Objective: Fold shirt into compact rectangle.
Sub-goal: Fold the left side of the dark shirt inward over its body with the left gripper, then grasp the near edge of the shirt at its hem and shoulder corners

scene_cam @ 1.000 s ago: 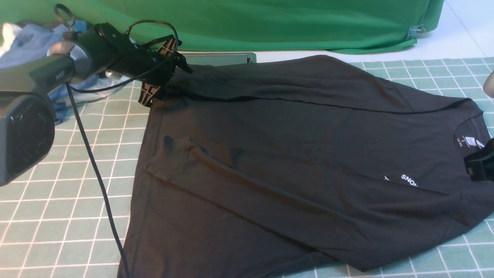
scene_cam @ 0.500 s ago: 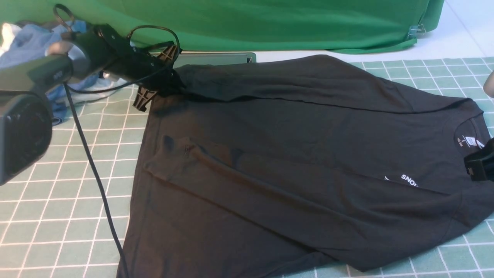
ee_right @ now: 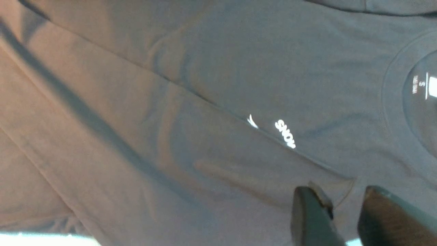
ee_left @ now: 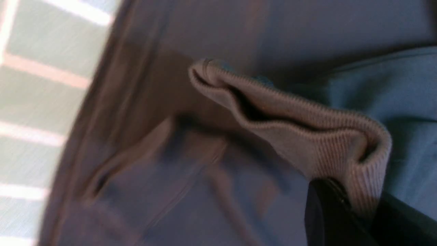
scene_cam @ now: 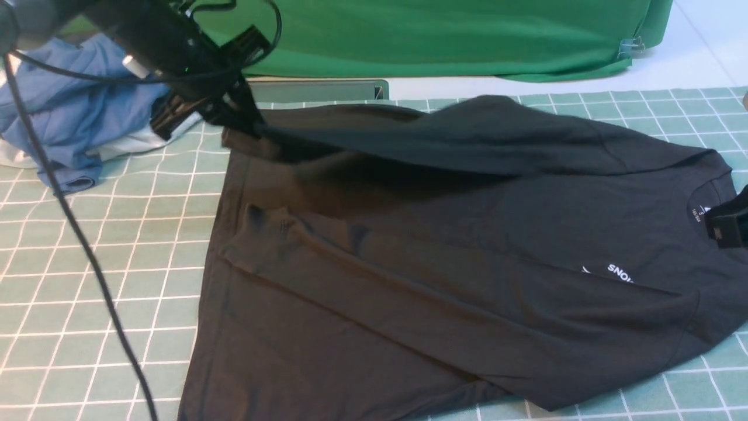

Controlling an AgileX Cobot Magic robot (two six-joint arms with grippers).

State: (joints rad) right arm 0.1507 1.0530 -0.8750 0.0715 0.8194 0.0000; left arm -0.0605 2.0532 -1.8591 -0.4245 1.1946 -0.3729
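- Black knit, the shirt [scene_cam: 444, 245] lies flat on the gridded mat [scene_cam: 87, 263] that covers the bench. Its long axis runs across my front, hem toward my left and collar toward my right.
- My left end effector [scene_cam: 231, 114] is clamped shut on the ribbed cuff [ee_left: 307, 136] of the far sleeve, which it holds raised above the far left corner of the hem.
- From that grip the sleeve stretches rightward along the shirt's far edge to the far shoulder, so the body of the shirt lies toward me and to the right of the cuff.
- My right end effector [ee_right: 339, 191] hovers by the collar at the shirt's right end, jaws partly apart with nothing between them.
- The near sleeve already lies slantwise across the body.
- I judge the coming move belongs to the left arm: it alone has cloth, and the cuff must travel toward me to lay the sleeve over the body.
- The blue garments [scene_cam: 70, 123] sit just beyond that corner, apart from the shirt.
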